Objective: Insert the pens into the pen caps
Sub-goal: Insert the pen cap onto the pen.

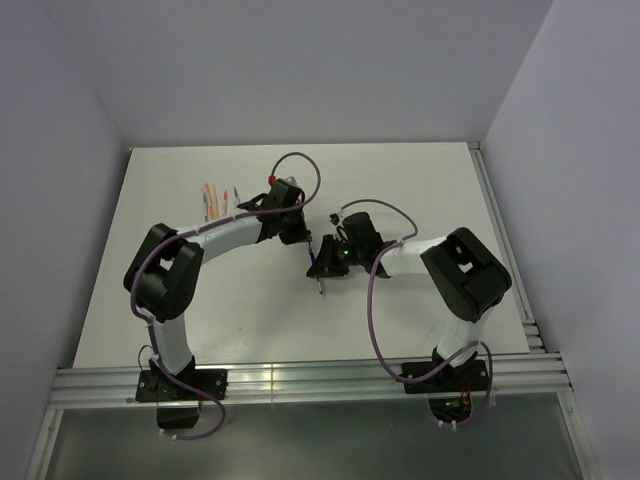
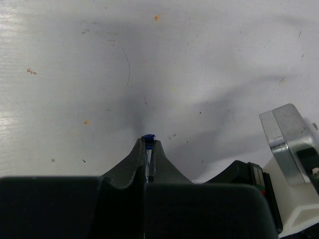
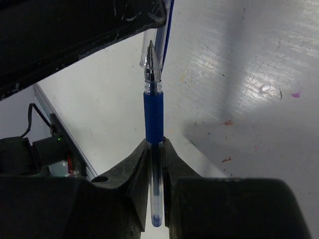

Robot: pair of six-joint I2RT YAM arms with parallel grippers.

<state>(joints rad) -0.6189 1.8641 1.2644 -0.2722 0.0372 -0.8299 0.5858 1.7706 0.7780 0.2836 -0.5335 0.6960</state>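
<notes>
My right gripper (image 3: 156, 144) is shut on a blue pen (image 3: 153, 114), which has a clear barrel, a blue grip and a metal tip pointing away from the wrist. The tip sits at the mouth of a clear pen cap (image 3: 146, 56) with a blue clip. My left gripper (image 2: 148, 145) is shut on that cap, and only the cap's blue end (image 2: 148, 137) pokes out between its fingertips. In the top view the two grippers meet nose to nose at mid table, left (image 1: 300, 238) and right (image 1: 322, 265). Several more pens (image 1: 215, 200) lie at the back left.
Part of the right arm (image 2: 289, 134), silver and white, shows close at the right of the left wrist view. Purple cables (image 1: 300, 160) loop above both arms. The white table (image 1: 420, 180) carries small ink marks, and aluminium rails (image 1: 300, 380) run along its near edge.
</notes>
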